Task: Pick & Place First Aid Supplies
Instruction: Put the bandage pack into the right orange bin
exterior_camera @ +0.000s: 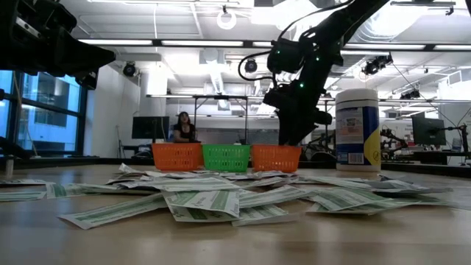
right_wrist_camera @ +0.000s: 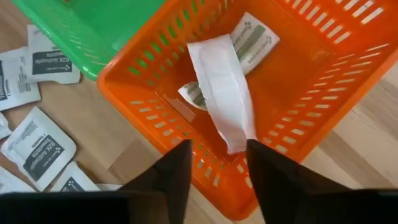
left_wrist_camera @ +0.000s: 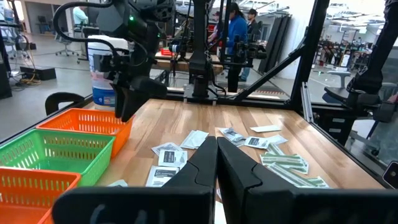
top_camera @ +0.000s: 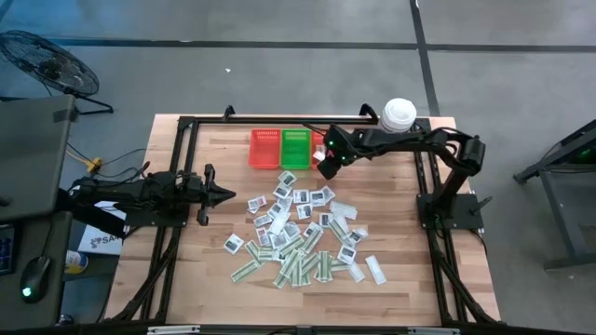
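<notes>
Parted jaws of the right gripper [right_wrist_camera: 214, 163] above the orange basket [right_wrist_camera: 323, 81]: release of a white strip packet [right_wrist_camera: 221, 90].
We judge the step to be the drop: we keep the opened fingers over the basket's middle and lift straight up once the strip, seemingly just freed, settles onto the green-printed packet [right_wrist_camera: 252, 40] already inside. Loose packets [top_camera: 303, 237], squarish white ones and narrow green-and-white strips, lie scattered mid-table. At the table's left side, the left gripper [top_camera: 223, 194] waits with jaws closed, empty.

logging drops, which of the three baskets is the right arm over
The orange basket next to the white tub, at the end of the row; the right gripper hangs over it, a white strip inside.
</notes>
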### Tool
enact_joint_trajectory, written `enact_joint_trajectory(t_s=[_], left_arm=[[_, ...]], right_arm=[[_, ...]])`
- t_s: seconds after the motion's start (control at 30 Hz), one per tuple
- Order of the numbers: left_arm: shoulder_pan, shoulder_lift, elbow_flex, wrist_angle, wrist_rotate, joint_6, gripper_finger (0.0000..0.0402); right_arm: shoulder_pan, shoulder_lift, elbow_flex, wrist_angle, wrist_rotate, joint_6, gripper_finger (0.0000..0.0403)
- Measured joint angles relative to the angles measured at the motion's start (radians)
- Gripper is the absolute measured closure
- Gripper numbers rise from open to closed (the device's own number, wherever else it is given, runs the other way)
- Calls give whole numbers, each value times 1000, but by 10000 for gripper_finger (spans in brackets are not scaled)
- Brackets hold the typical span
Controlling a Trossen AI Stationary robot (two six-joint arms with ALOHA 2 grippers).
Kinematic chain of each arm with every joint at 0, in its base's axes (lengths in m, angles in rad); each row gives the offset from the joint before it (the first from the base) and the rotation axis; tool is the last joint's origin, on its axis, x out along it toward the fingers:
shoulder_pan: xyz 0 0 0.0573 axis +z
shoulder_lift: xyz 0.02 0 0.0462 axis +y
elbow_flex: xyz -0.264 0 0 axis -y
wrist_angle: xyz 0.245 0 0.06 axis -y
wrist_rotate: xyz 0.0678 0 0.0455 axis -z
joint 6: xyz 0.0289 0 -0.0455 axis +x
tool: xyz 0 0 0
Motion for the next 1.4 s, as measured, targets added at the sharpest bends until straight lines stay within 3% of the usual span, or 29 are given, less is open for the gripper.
enact_joint_trajectory(t_s=[0.2,0.8,1.07,1.4], left_arm=[[0,0,0,0,0,0,400],[0,0,0,0,0,0,400],[0,0,0,0,0,0,400],[0,0,0,0,0,0,400]], right_arm=[[24,-51,0,-9,-7,24,211],[311,-205,-34,-298,-78,43,208],[435,-210,-150,-243,-107,85,215],[503,-212,-288,-75,-79,-77,223]])
